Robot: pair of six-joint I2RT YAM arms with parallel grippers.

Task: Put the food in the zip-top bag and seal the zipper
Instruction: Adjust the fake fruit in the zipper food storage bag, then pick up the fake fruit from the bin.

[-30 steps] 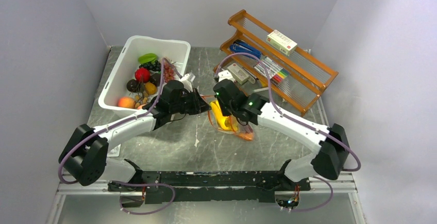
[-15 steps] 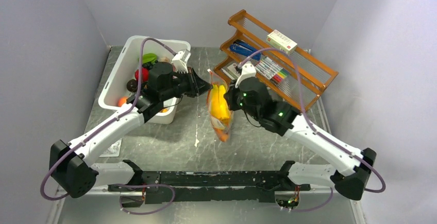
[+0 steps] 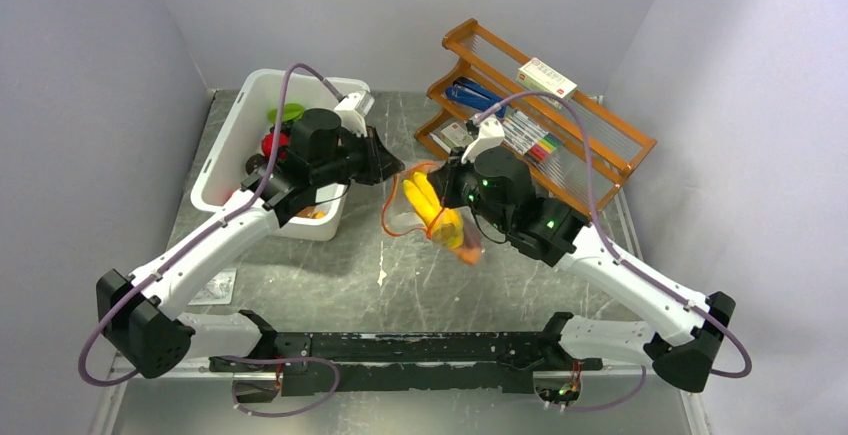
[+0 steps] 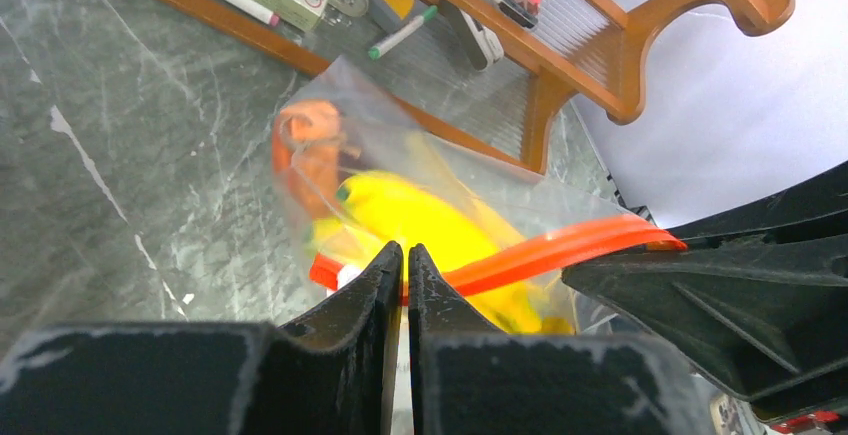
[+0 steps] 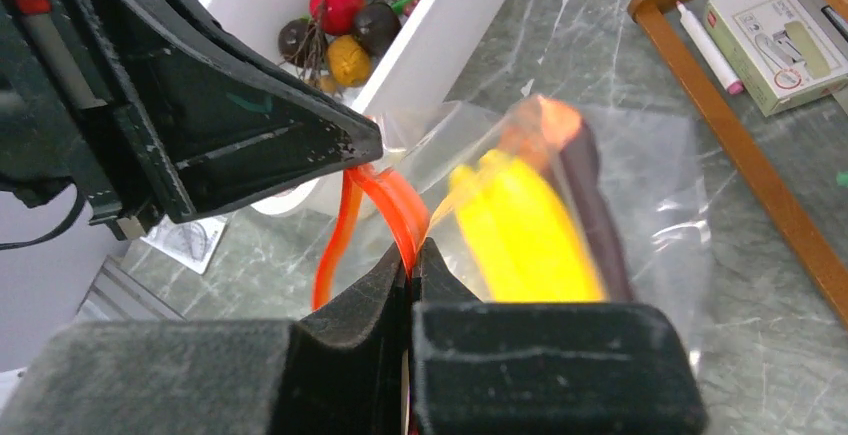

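Note:
The clear zip-top bag (image 3: 452, 233) hangs above the table between my two grippers. Inside it are a yellow banana bunch (image 3: 436, 213), a dark slab (image 5: 591, 193) and an orange piece (image 4: 309, 142). The orange-red zipper (image 3: 392, 203) bows out in an open loop. My left gripper (image 3: 388, 167) is shut on the zipper (image 4: 545, 251) near its white slider end (image 4: 346, 275). My right gripper (image 3: 447, 181) is shut on the zipper (image 5: 386, 195) further along, its fingertips (image 5: 430, 255) pinching the strip. More food (image 5: 336, 3) lies in the white bin (image 3: 228, 160).
The white bin stands at the back left, under my left arm. A wooden rack (image 3: 600, 150) with pens, markers and small boxes runs along the back right. A paper slip (image 3: 215, 288) lies near the table's left edge.
Both arms have lifted the bag off the table. Since half a second ago it has swung from hanging straight to tilted right, and the zipper has bowed into a loop. The right gripper closed.

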